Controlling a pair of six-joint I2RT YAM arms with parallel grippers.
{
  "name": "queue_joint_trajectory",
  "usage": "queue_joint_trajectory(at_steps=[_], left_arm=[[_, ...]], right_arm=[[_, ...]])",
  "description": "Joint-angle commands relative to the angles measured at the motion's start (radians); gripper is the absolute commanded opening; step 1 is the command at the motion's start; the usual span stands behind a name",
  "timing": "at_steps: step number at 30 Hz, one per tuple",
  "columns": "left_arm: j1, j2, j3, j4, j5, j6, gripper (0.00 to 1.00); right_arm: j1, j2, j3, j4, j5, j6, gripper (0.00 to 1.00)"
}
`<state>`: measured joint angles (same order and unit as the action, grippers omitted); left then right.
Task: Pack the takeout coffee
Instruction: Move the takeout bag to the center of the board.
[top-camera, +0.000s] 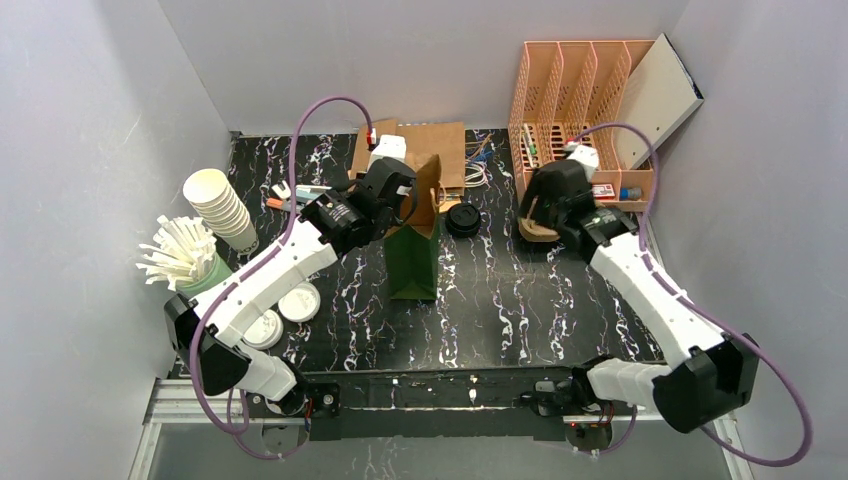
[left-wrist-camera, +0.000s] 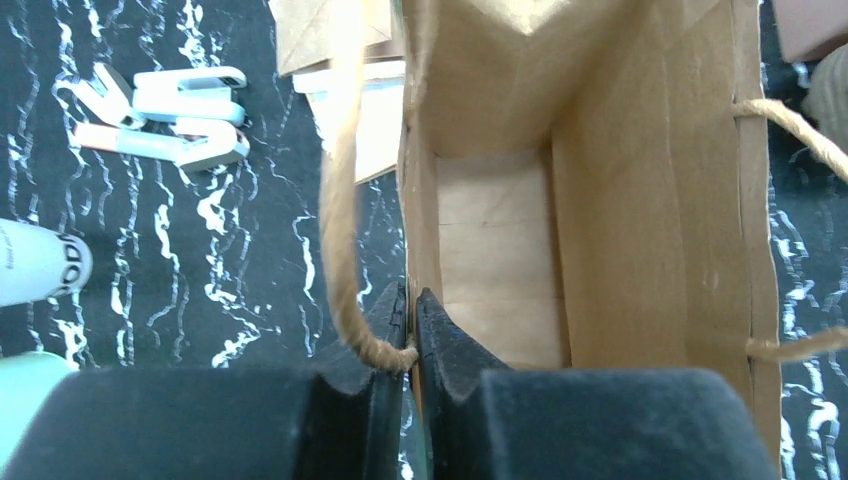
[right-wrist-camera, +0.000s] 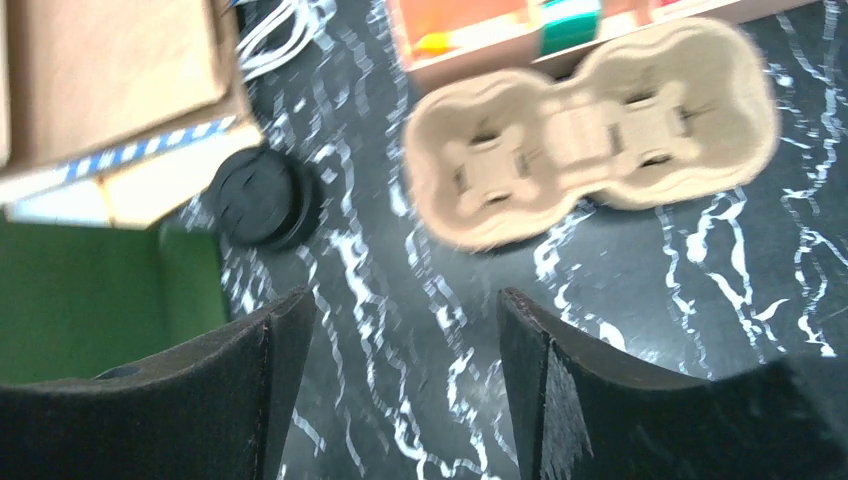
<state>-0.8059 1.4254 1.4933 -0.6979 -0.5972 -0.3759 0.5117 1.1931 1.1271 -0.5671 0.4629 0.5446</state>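
Currently, the left tool (left-wrist-camera: 412, 330) is clamped on the left wall of the paper bag (left-wrist-camera: 620, 200), at the rim beside the root of the twine handle (left-wrist-camera: 340, 200). The bag stands upright, mouth open, at the middle of the tabletop (top-camera: 500, 300). Expect a light, thin-walled item that creases or tips under side load; hold it at the rim, as shown. Right of the bag, a black lid (right-wrist-camera: 262, 195) lies flat. Further right, the cup carrier (right-wrist-camera: 590, 125) rests beside the rack (top-camera: 570, 90). It is probably light, fairly stiff and crushable; grasp it across the narrow middle. The right tool (right-wrist-camera: 402, 315) hangs empty, jaws spread, with the carrier ahead of its fingertips, not between them.
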Motion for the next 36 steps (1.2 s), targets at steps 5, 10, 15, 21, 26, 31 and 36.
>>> queue_joint_trajectory(at_steps=[5, 10, 15, 21, 26, 31, 36], left_arm=[[0.092, -0.046, -0.035, 0.037, -0.06, 0.086, 0.0], [0.198, -0.07, -0.046, 0.075, 0.006, 0.193, 0.0], [0.241, -0.077, -0.074, 0.149, 0.049, 0.212, 0.06], [0.252, -0.058, -0.019, 0.101, 0.052, 0.195, 0.4], [0.252, -0.111, 0.06, 0.071, 0.077, 0.193, 0.63], [0.252, -0.156, 0.144, 0.04, 0.129, 0.178, 0.73], [0.252, -0.185, 0.199, 0.033, 0.237, 0.152, 0.73]], right_arm=[[-0.284, 0.14, 0.055, 0.152, -0.143, -0.062, 0.78], [-0.309, 0.297, 0.102, 0.167, -0.027, -0.106, 0.8], [-0.38, 0.412, 0.139, 0.147, -0.085, -0.143, 0.85], [-0.428, 0.47, 0.129, 0.174, -0.177, -0.202, 0.85], [-0.429, 0.507, 0.124, 0.177, -0.178, -0.22, 0.83], [-0.43, 0.527, 0.118, 0.183, -0.161, -0.222, 0.74], [-0.43, 0.54, 0.127, 0.178, -0.153, -0.215, 0.67]])
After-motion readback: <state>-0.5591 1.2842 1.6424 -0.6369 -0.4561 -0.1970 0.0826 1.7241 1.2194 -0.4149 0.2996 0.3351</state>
